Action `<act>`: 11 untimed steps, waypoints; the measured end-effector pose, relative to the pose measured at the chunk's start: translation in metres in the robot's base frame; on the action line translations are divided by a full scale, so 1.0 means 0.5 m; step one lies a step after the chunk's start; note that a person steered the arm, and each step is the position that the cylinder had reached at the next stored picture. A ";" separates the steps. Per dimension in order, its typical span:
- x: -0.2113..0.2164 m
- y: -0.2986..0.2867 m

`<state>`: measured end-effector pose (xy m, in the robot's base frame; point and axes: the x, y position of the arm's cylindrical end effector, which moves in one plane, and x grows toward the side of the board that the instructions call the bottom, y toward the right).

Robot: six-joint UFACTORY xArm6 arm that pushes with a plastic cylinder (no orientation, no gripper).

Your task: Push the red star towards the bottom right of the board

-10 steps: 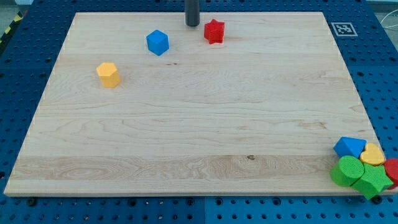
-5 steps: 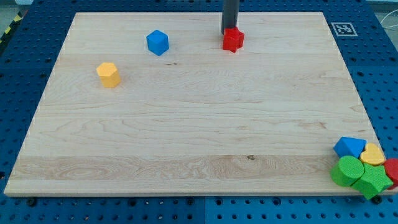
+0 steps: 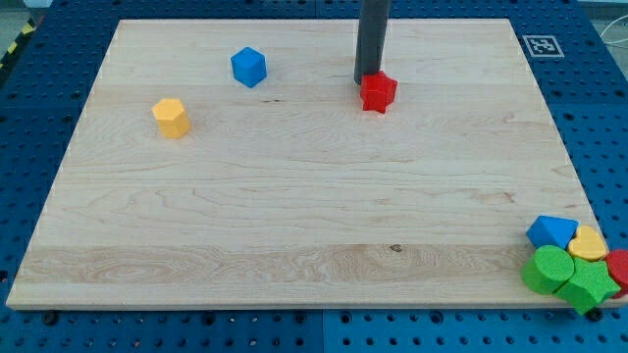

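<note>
The red star (image 3: 378, 93) lies on the wooden board (image 3: 314, 196) in its upper middle, a little right of centre. My tip (image 3: 368, 80) stands right at the star's upper left side, touching it. The dark rod rises from there out of the view's top.
A blue cube (image 3: 248, 67) lies at the upper left and a yellow hexagonal block (image 3: 171, 117) further left. At the bottom right corner sits a cluster: a blue block (image 3: 550, 231), a yellow heart (image 3: 589, 242), a green cylinder (image 3: 548, 269), a green block (image 3: 589, 283) and a red block (image 3: 619, 267).
My tip moved right and down, came against the red star and pushed it right and down the board. The other blocks have not moved.
</note>
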<state>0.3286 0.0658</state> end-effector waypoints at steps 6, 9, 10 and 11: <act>0.123 0.054; 0.123 0.120; 0.126 0.129; 0.135 0.129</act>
<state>0.3963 0.1304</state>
